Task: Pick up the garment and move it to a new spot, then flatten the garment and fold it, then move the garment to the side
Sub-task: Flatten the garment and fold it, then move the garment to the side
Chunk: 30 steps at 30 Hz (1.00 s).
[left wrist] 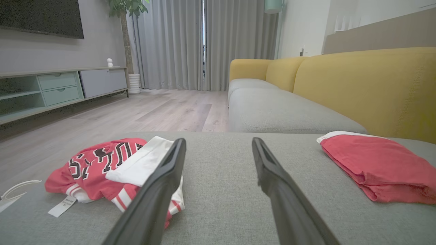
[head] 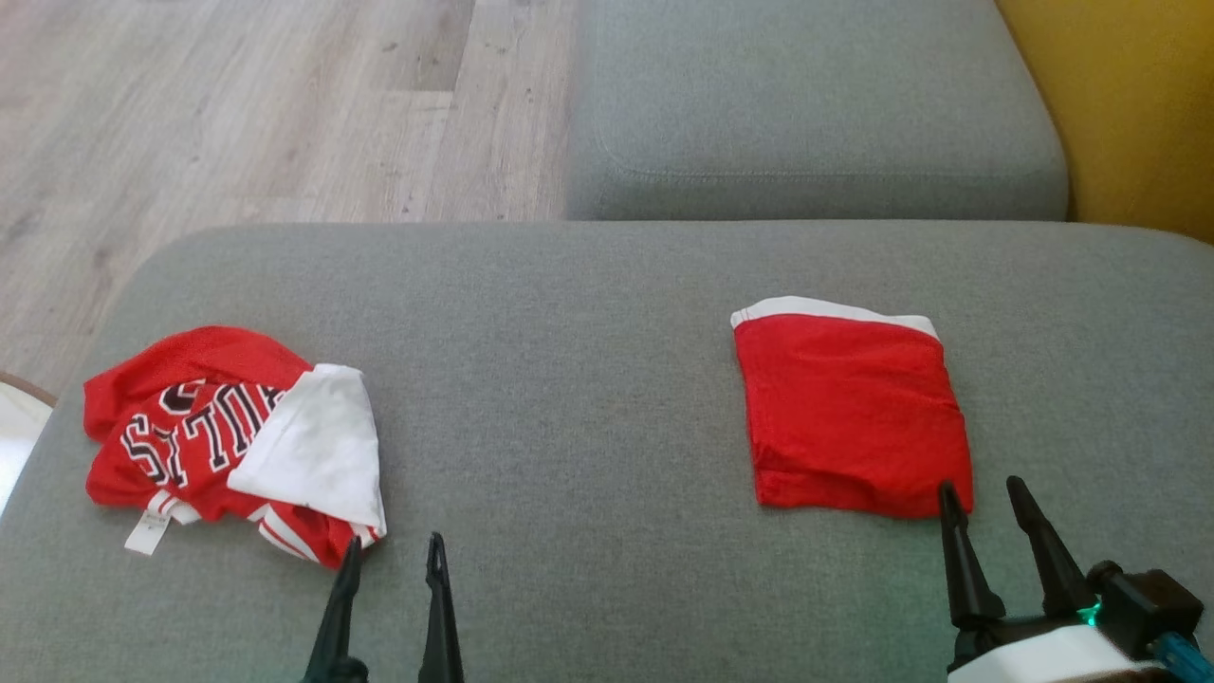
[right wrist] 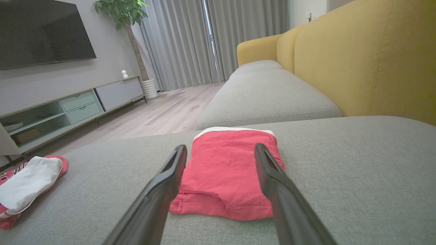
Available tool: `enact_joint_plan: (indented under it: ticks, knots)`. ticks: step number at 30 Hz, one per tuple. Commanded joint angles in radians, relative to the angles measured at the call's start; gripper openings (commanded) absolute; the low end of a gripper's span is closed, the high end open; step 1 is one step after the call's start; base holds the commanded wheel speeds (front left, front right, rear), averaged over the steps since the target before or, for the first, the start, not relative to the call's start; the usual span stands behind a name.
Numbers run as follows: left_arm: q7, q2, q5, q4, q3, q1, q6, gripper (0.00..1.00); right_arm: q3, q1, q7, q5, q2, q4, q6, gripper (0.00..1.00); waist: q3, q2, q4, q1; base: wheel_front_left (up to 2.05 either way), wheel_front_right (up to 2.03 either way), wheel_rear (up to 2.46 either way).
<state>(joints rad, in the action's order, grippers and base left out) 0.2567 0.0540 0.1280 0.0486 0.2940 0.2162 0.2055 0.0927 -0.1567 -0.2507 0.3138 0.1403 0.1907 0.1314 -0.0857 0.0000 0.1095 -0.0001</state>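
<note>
The left claw and right claw each had two long, dark, tapering fingers. Behind the right one sat a green light, white casing and, toward five o'clock, a blue fitting.

You see a big gray cushion in front of you and another gray seat behind it. The sofa back is yellow. The floor is pale wood. Long gray curtains hang at the far end. A dark TV hangs above a low cabinet with green drawers. A leafy plant stands in a white pot nearby.
</note>
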Motion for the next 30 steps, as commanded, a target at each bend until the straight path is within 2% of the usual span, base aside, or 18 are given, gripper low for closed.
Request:
enact_joint_plan:
  ticks: [1, 11, 30]
  knots:
    - [0.005, -0.003, -0.009, -0.032, -0.038, -0.031, -0.004, 1.00, 0.017, 0.023, -0.011, -0.011, 0.011, -0.035, -0.001, 1.00, -0.007, 0.0000, 0.001, 0.0001, 0.00, 0.00, 0.00]
    - [0.005, -0.003, -0.021, 0.002, -0.062, -0.010, -0.048, 1.00, 0.003, 0.000, -0.011, -0.026, -0.016, -0.031, -0.001, 1.00, -0.029, 0.0000, -0.002, 0.0001, 0.00, 0.00, 0.00]
    - [0.005, -0.004, -0.032, 0.010, -0.063, -0.014, -0.059, 1.00, 0.014, -0.009, -0.011, -0.023, -0.021, -0.019, -0.001, 1.00, -0.033, 0.0000, -0.016, 0.0001, 0.00, 0.00, 0.00]
